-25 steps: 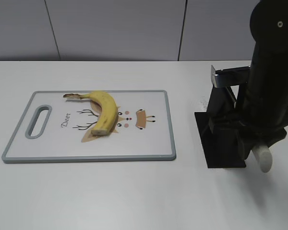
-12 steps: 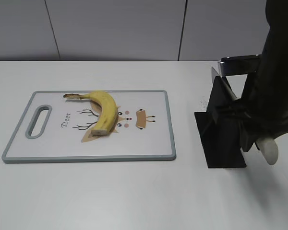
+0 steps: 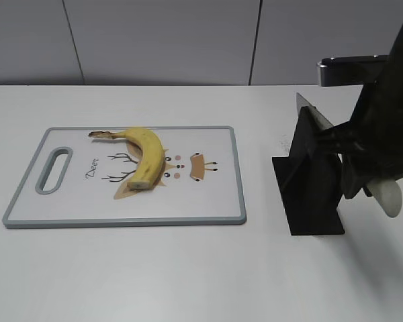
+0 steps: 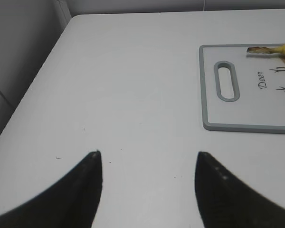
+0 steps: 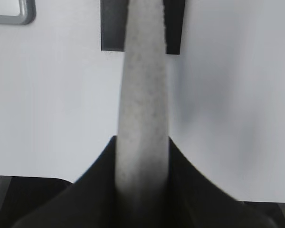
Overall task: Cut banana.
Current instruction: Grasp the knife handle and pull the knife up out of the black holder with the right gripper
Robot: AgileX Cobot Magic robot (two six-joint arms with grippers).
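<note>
Yellow banana (image 3: pixel 146 157) lies curved on the board (image 3: pixel 188 201), stem toward the far edge of the surface (image 3: pixel 188 282), cut end toward the near edge. It looks soft and light, likely to roll or squash, so steadying it gently mid-body beside the cut seems wise. "Deer" is printed on the board near its handle slot. Right claw (image 5: pixel 142 156) is pinched on the knife (image 5: pixel 143 95) by its pale handle, just above the black stand (image 3: pixel 312 194) near the right edge. Left claw (image 4: pixel 147 175) hangs spread and empty over the left edge.
</note>
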